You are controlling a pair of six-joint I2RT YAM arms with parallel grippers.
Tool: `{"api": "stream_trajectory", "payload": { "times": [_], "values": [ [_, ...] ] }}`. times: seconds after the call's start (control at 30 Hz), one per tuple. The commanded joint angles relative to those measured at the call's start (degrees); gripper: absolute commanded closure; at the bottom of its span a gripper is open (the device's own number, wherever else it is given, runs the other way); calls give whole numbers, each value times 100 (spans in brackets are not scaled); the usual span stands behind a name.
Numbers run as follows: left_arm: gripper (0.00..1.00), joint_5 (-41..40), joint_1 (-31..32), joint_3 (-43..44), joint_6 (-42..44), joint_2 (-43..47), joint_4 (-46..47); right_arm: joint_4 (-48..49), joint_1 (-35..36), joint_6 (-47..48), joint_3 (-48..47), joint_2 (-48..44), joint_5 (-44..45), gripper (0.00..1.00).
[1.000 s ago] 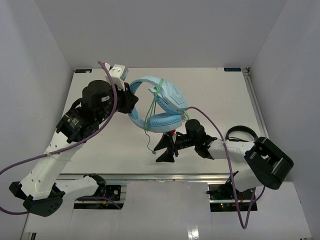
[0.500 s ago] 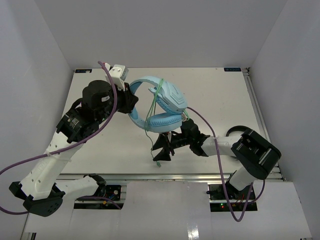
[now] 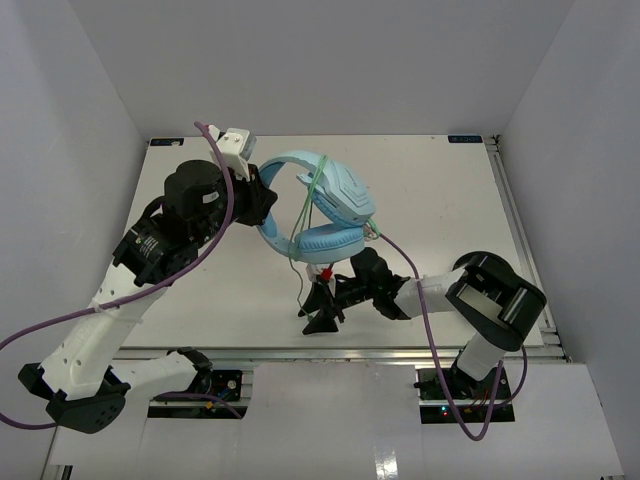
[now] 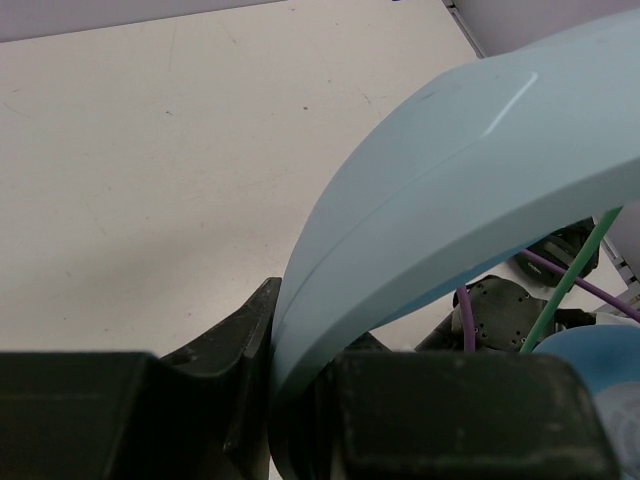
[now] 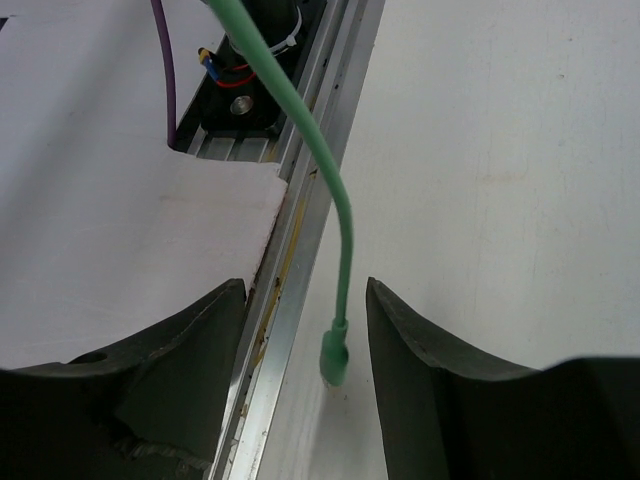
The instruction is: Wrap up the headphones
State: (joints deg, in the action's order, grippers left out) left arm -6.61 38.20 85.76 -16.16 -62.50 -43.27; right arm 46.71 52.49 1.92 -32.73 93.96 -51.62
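At the left, the headband of the light blue headphones [image 3: 325,200] is clamped tightly in the left gripper [image 3: 256,196], and the set is held up above the white bench [image 3: 440,200]. The thin green cable [image 5: 345,240] is hung down from it. Further right, its plug end is flanked by the right gripper [image 3: 322,303], whose jaws are parted and not touched by the cable.

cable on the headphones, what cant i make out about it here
- Top view: the cable is too thin to follow over the headphones, and its end is lost against the right gripper.
- Right wrist view: the top edge cuts the cable off.
- Left wrist view: the headband hides all but a short stretch.
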Motion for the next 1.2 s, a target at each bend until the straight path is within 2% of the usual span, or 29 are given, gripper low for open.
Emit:
{"api": "stream_trajectory", "payload": {
  "times": [0.0, 0.57, 0.77, 1.03, 1.17],
  "values": [
    [100, 25, -14, 43, -241, 256, 509, 412, 25, 11, 19, 137, -108, 45],
    [100, 28, -14, -6, -247, 265, 529, 233, 25, 125, 135, 192, 107, 51],
    [100, 19, -14, -47, -246, 316, 531, 57, 25, 164, 68, 251, 244, 72],
    [100, 189, -14, 6, -290, 408, 564, -3, 25, 177, 50, 332, 392, 82],
    [100, 219, -14, 51, -265, 473, 526, -2, 16, 188, 90, 280, 610, 92]
  ]
}}
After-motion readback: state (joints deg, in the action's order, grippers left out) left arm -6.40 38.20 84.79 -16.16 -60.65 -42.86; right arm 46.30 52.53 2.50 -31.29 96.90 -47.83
